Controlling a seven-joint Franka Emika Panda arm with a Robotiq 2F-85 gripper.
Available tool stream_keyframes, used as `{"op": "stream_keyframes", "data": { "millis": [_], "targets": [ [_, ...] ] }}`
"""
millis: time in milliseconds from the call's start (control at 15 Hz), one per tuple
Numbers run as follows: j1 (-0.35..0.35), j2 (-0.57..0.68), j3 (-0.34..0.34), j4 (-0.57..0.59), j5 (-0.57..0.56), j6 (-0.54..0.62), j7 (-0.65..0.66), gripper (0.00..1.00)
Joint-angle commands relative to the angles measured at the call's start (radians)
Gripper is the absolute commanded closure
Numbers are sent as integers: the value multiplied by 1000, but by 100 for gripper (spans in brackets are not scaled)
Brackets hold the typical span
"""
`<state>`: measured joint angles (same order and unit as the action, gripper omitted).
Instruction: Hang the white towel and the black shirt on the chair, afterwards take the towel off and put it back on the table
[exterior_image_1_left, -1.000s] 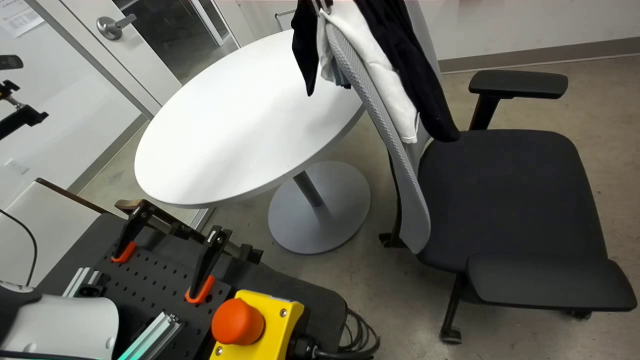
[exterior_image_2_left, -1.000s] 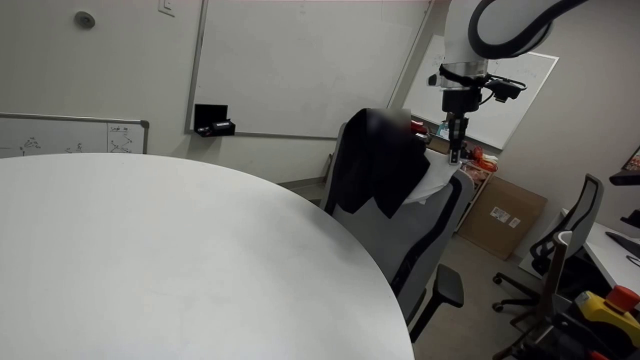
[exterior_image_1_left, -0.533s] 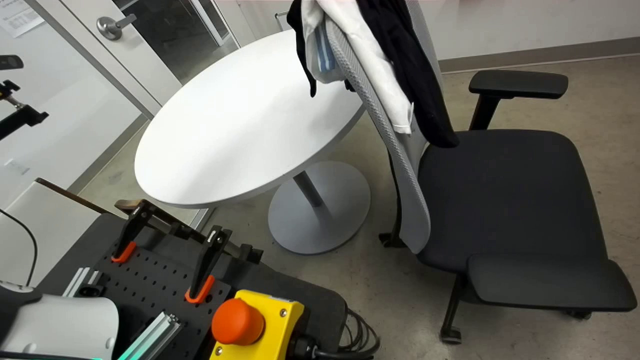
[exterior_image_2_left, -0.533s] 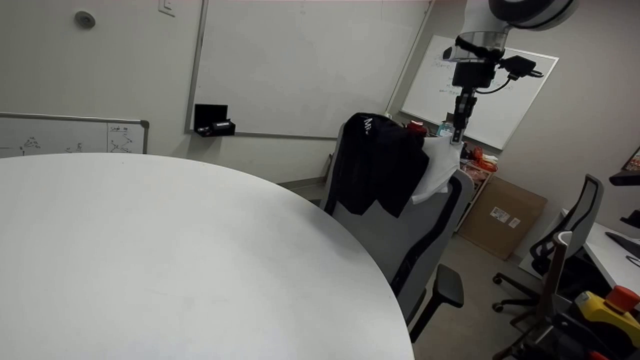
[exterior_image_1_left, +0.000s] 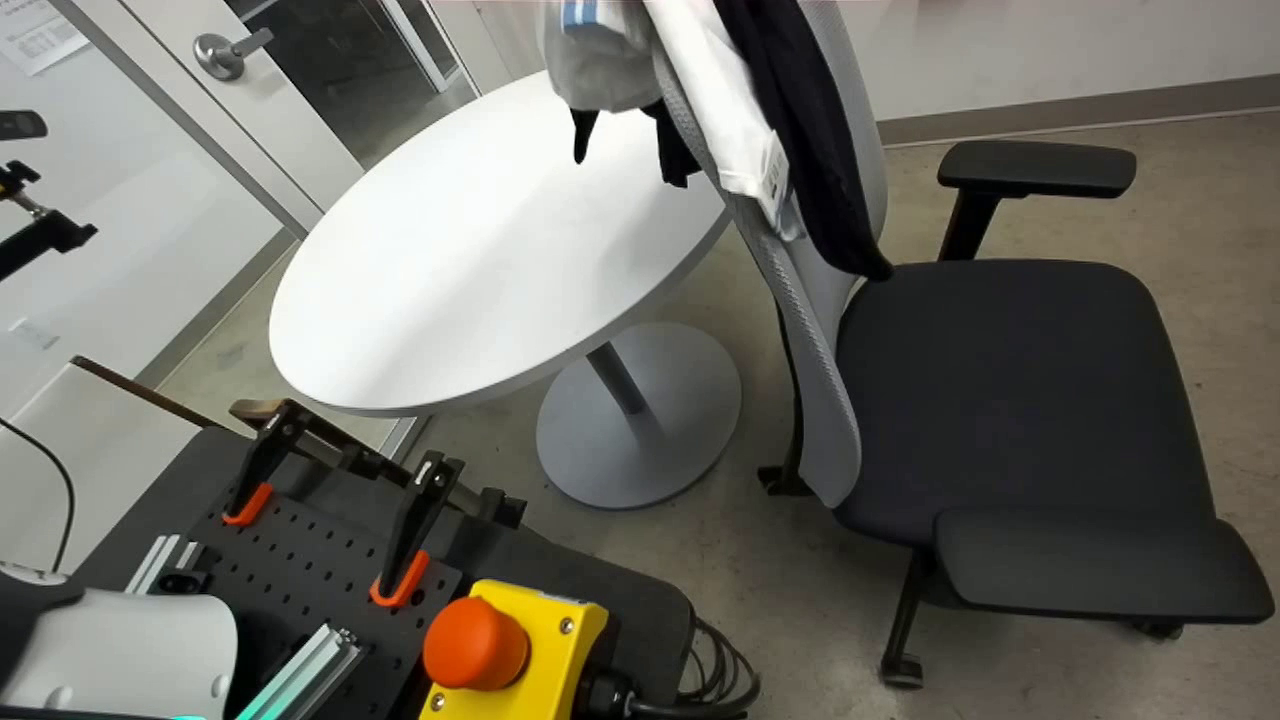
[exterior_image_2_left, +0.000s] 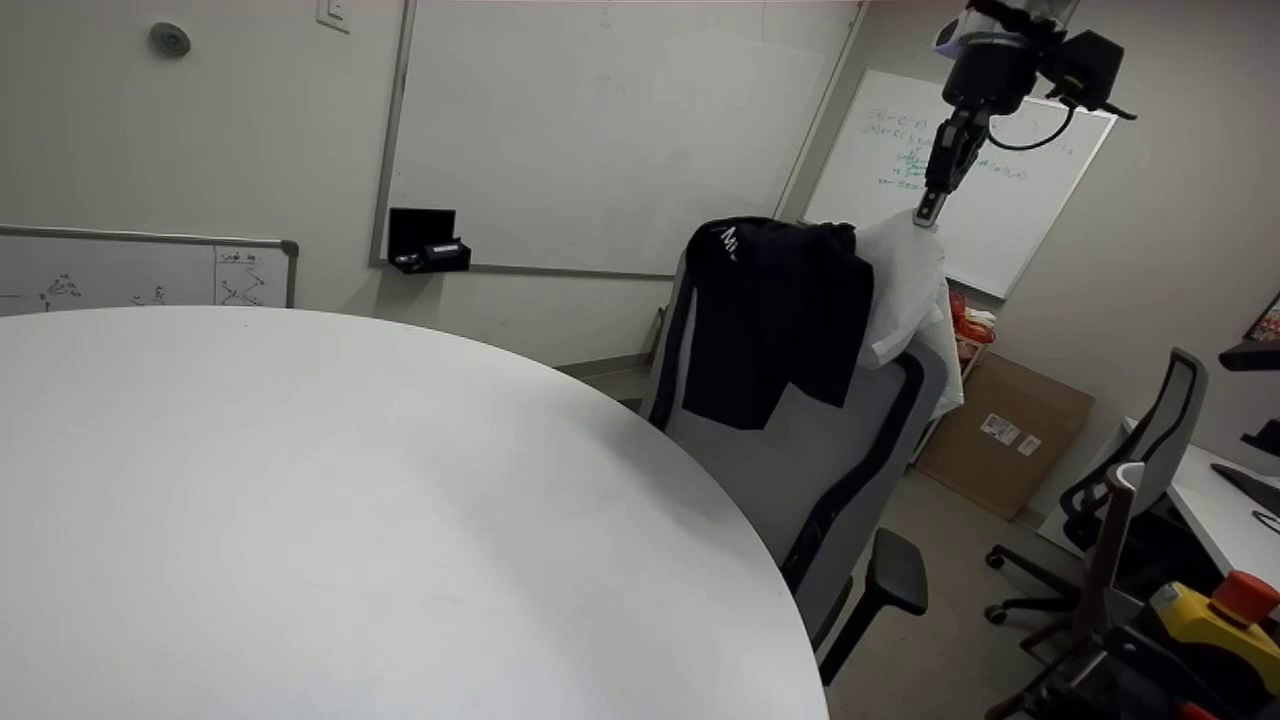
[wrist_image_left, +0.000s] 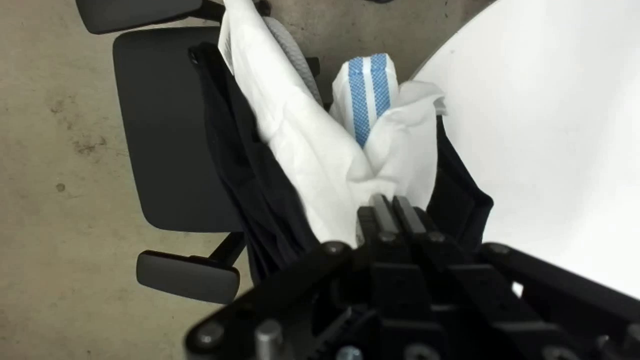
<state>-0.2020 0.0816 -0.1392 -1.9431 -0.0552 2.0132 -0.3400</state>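
My gripper (exterior_image_2_left: 928, 212) is above the chair's back, shut on the upper part of the white towel (exterior_image_2_left: 902, 285). In the wrist view the towel (wrist_image_left: 320, 160), with blue stripes on one end, hangs down from the fingertips on both sides of the chair's back. The black shirt (exterior_image_2_left: 770, 320) drapes over the grey back of the chair (exterior_image_2_left: 800, 460), beside the towel and partly touching it. In an exterior view the towel (exterior_image_1_left: 710, 100) lies along the chair's edge, and the gripper is out of that frame. The round white table (exterior_image_1_left: 470, 250) stands behind the chair.
A yellow box with a red button (exterior_image_1_left: 520, 650) and black clamps (exterior_image_1_left: 415, 520) sit on the robot's stand. The chair's armrests (exterior_image_1_left: 1040, 168) stick out on both sides of its seat (exterior_image_1_left: 1020, 400). A cardboard box (exterior_image_2_left: 1005, 435) leans near the wall.
My gripper has risen and tilted, pulling the towel up with it. The towel's ends hang higher, and its fabric bulges above the chair's back. The shirt has shifted a little.
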Motion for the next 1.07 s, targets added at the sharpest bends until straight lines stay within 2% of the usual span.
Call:
{"op": "stream_keyframes", "data": {
  "millis": [0, 267, 733, 1000],
  "targets": [
    [-20, -27, -26, 40, 104, -38, -32, 99],
    [-42, -37, -52, 87, 205, -43, -36, 99],
    [-21, -23, -40, 165, 253, -29, 16, 99],
    [-22, -20, -43, 206, 332, -35, 33, 99]
  ]
}}
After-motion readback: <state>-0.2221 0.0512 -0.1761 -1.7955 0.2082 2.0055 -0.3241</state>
